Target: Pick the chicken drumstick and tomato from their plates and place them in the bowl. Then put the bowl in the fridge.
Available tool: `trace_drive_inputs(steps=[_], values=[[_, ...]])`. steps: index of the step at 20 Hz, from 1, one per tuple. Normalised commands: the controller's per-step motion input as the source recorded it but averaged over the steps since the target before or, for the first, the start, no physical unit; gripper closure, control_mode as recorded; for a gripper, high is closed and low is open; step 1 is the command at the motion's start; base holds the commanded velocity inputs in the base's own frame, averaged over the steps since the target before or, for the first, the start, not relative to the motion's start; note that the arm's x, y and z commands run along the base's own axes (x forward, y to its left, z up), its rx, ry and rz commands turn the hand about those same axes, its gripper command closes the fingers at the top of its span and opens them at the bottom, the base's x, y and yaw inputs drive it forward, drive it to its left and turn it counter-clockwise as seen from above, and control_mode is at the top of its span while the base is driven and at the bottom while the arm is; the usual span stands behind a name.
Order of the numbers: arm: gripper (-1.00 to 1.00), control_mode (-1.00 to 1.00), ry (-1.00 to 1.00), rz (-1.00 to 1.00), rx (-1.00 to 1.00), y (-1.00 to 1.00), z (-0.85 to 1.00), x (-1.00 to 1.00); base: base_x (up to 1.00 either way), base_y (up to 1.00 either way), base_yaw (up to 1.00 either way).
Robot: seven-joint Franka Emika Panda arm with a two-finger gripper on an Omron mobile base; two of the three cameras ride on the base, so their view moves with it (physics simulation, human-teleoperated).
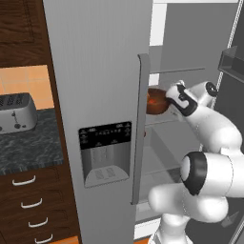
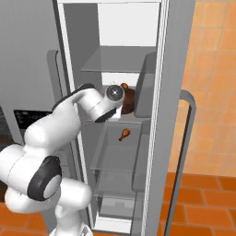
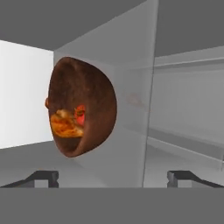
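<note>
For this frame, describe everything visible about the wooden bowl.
The bowl is deep, round and dark brown with a wood-like grain. It sits on a glass shelf inside the open fridge, apart from the open gripper, whose fingers are spread in front of it. Inside lie the golden-orange drumstick and the red tomato. The hand view shows it rolled sideways, since the camera is rolled.

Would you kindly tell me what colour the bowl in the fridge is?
The bowl is dark brown with a wood-like grain, seen best in the hand view.
</note>
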Motion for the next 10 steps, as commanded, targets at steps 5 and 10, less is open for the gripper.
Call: trace_drive_inputs(steps=[5,10], values=[[-1.0,-1.0,0.0,0.0,-0.11,0.15,0.53,-1.0,0.0,0.0,0.0],[-1.0,-1.0,-0.07,0.02,-0.28,0.38,0.2,-1.0,0.0,0.0,0.0]])
